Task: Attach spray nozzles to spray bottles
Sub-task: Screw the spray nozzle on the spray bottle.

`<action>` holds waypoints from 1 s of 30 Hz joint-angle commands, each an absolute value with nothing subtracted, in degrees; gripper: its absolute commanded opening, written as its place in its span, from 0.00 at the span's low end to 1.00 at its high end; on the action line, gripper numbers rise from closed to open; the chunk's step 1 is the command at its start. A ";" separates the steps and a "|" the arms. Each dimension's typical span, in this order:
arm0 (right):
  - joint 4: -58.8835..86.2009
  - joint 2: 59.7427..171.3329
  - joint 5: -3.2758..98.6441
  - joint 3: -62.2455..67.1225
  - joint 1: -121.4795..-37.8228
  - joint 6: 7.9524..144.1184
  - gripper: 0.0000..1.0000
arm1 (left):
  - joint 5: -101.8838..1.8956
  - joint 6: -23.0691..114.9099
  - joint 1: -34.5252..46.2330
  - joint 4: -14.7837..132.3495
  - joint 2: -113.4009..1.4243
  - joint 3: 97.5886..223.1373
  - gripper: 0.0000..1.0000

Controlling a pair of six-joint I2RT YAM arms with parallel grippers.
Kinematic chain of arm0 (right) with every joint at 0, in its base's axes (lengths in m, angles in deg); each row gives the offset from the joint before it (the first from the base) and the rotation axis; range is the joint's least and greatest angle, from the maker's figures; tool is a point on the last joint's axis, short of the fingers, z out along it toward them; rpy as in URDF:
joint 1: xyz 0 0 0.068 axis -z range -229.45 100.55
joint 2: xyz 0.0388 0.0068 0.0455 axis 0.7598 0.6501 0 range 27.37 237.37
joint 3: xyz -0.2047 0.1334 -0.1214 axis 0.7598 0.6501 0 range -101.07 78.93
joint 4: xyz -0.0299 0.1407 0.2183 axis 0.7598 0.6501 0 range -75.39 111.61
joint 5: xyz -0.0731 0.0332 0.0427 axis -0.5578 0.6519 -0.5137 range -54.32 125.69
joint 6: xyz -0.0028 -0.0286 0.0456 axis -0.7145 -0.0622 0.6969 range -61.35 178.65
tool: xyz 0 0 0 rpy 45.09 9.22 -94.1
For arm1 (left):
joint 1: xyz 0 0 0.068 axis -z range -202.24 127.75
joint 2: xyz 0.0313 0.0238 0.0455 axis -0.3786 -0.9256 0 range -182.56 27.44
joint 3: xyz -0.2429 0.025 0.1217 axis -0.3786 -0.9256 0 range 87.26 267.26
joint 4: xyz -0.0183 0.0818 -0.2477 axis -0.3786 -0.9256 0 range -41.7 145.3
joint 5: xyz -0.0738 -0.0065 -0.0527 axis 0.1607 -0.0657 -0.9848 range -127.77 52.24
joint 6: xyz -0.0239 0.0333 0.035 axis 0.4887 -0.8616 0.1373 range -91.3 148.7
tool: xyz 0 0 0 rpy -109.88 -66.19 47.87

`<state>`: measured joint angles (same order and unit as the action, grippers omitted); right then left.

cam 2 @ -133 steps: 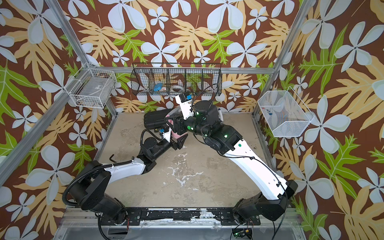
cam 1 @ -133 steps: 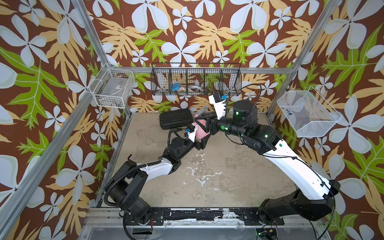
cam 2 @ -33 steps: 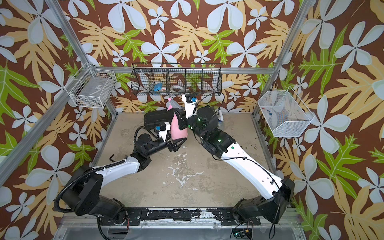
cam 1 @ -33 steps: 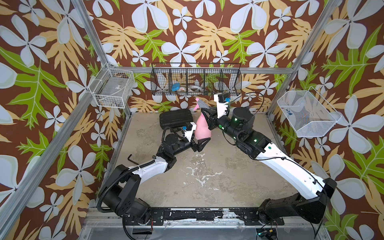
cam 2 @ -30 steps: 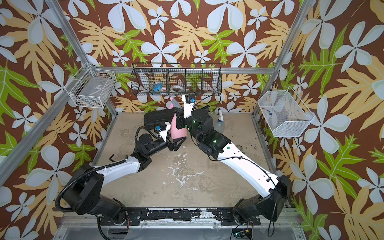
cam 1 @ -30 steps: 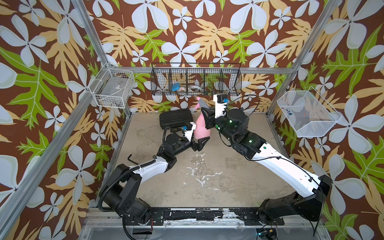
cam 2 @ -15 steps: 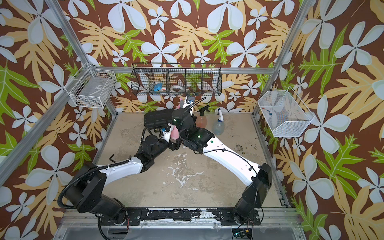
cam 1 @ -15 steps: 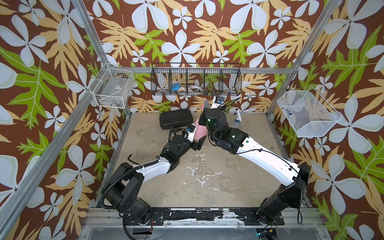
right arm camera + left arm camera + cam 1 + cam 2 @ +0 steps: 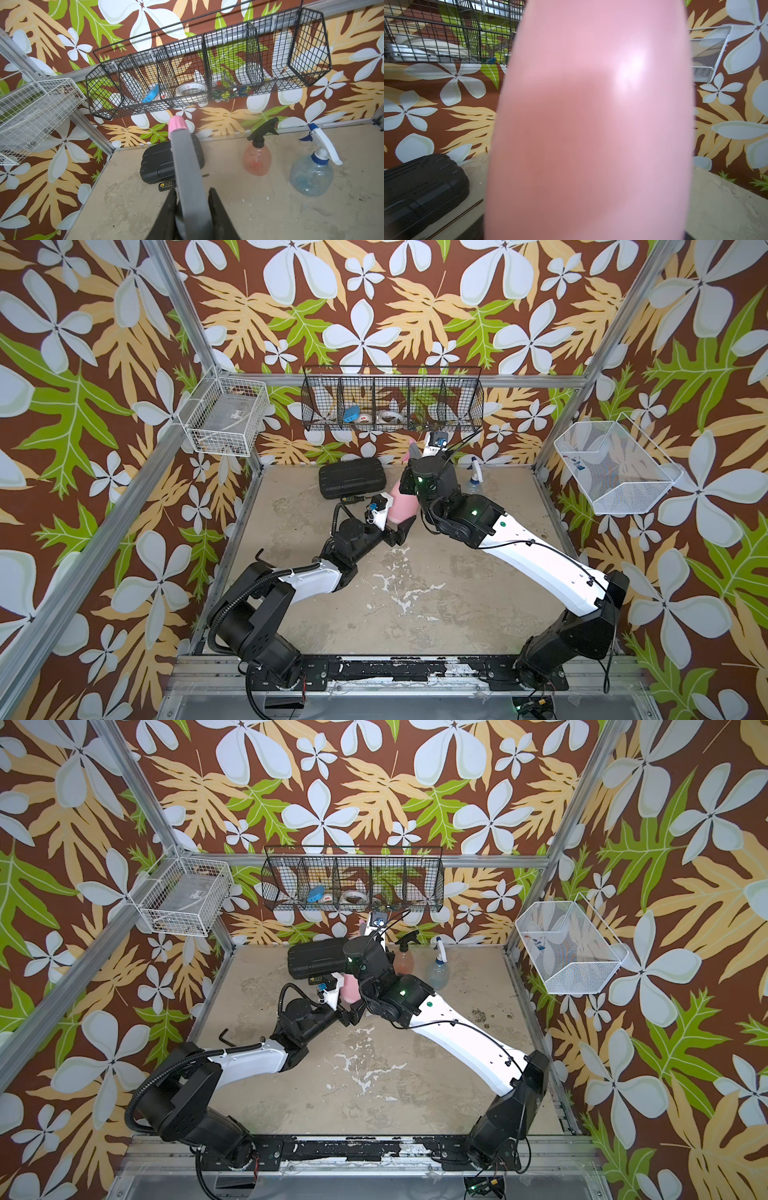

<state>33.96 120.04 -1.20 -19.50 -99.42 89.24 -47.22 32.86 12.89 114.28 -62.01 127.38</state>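
Grey nozzle [image 9: 188, 166] in R pincer [image 9: 192, 192] (L pincer [image 9: 400, 527]: bottle [image 9: 401, 504]).

Overhead pair; left wrist seemingly against pink bottle [image 9: 591, 124].

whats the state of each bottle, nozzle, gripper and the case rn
pink bottle, held low down by left gripper
grey-and-pink nozzle, pinched in right gripper, at pink bottle's top; seating hidden
orange bottle, standing, black nozzle on
blue bottle, standing, white-and-blue nozzle on
black case, closed, flat

right arm [image 9: 490, 526]: swung left, carrying grey-and-pink nozzle [image 9: 187, 166] over pink bottle [image 9: 401, 506] | elbow drawn inward
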 commanded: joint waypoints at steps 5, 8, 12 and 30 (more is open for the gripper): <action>42.49 119.66 6.09 -19.38 -99.64 83.79 0.24 | -50.38 36.51 12.82 138.06 -63.41 127.17 0.50; 42.82 119.28 7.24 -20.12 -99.63 83.05 0.27 | -50.76 36.78 12.82 138.46 -63.96 127.25 0.50; 42.42 117.96 8.23 -20.30 -99.64 81.97 0.33 | -50.86 36.88 12.80 138.46 -64.47 127.25 0.49; 42.40 109.70 24.35 -19.51 -99.39 69.56 0.83 | -51.65 37.58 12.82 137.42 -65.90 127.80 0.48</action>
<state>41.31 111.25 20.44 -19.37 -99.56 73.79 -51.37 37.21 12.85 134.39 -65.88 127.79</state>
